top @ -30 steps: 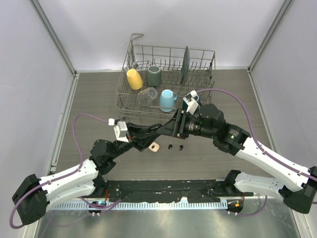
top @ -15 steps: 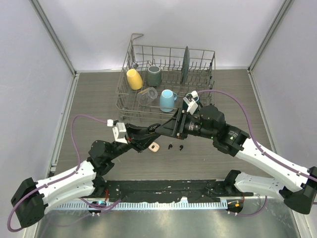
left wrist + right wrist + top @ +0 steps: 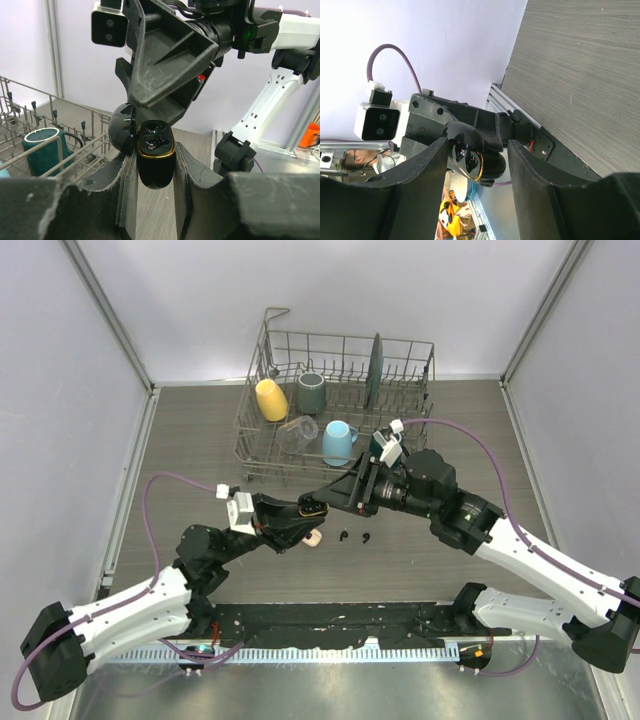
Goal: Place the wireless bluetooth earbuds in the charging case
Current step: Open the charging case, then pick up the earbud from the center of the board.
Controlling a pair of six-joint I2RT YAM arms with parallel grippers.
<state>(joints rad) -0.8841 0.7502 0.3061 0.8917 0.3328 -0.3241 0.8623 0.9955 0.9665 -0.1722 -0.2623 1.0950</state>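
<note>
My left gripper (image 3: 305, 512) is shut on a glossy black charging case (image 3: 313, 506) with a gold rim and holds it above the table with its lid open. In the left wrist view the case (image 3: 155, 152) sits between my fingers (image 3: 186, 167), its two wells facing up. My right gripper (image 3: 335, 492) is open and points at the case; in the right wrist view the case (image 3: 477, 157) lies between its fingers (image 3: 422, 170) with gaps on both sides. Two black earbuds (image 3: 344, 536) (image 3: 365, 538) lie on the table below. A cream-white piece (image 3: 313, 538) lies to their left.
A wire dish rack (image 3: 250, 430) stands behind, holding a yellow mug (image 3: 270, 398), a dark green mug (image 3: 311, 392), a blue mug (image 3: 338, 442), a glass (image 3: 298, 432) and a plate (image 3: 376, 370). The rack (image 3: 30, 115) shows at the left of the left wrist view.
My left gripper has turned the case toward the right gripper. The right gripper's fingers now stand around the case. The earbuds on the table have not moved.
</note>
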